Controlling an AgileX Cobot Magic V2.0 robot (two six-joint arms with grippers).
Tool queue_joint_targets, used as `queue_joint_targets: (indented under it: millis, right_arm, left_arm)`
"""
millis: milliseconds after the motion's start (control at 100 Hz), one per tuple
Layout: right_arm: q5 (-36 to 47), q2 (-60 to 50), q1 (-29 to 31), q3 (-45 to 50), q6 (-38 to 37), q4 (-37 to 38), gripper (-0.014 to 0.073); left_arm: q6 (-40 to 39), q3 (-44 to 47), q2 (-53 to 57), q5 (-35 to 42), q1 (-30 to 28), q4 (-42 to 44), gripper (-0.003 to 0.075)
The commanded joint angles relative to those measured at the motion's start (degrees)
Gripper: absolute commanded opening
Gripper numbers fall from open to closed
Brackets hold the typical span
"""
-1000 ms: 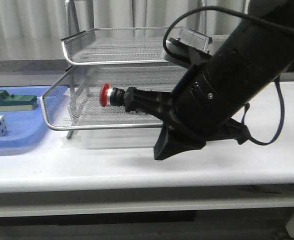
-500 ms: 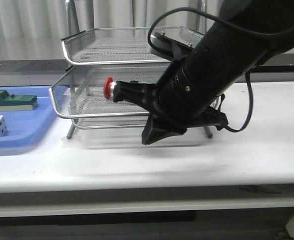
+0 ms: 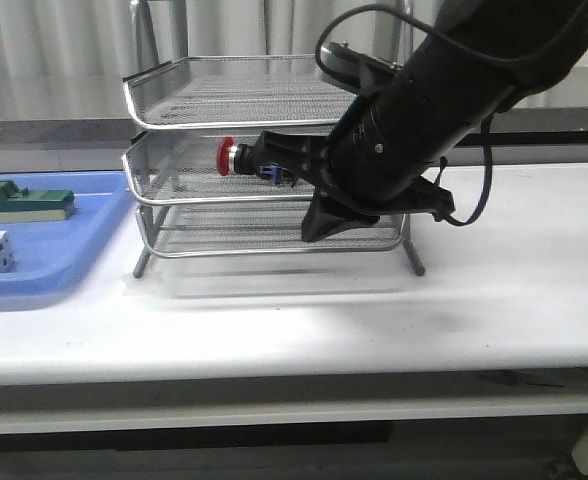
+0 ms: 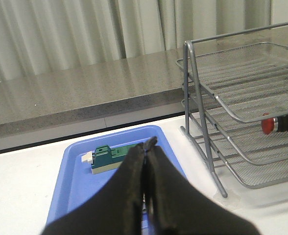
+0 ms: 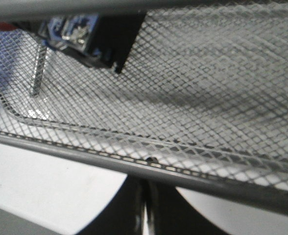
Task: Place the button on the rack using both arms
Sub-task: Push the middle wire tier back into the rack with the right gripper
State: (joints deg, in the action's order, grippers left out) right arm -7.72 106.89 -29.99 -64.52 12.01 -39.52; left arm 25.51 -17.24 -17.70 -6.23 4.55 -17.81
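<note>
From the front you see your right gripper [image 3: 274, 165] closed and empty near the button [image 3: 236, 158] inside the rack's [image 3: 174, 120] middle tier. Only the left wrist view shows your left gripper [image 4: 147, 147] pressed closed and empty, over the blue tray [image 4: 75, 171] holding the green block [image 4: 107, 157].

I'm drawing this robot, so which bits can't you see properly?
Right wrist view: the right hand's tips, behind the rack's rim; the button's red head, mostly behind a blurry bar.
Front view: the left hand, out of frame.
Left wrist view: the button's back end, cut by the edge.
</note>
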Motion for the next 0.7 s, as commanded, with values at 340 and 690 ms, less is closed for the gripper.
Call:
queue_joint_targets:
  millis: [340,690]
  right_arm:
    - [5.1,-2.0,0.5,-3.1,1.0,0.2,-0.0069]
    - [-3.4,-3.5,0.5,-2.7,1.0,2.0,-0.0067]
  left_arm:
    - [-0.7,-1.5,-0.4,4.1,0.0,-0.8,-0.0021]
    - [-0.7,-1.5,-0.4,4.1,0.0,-0.8,-0.0021]
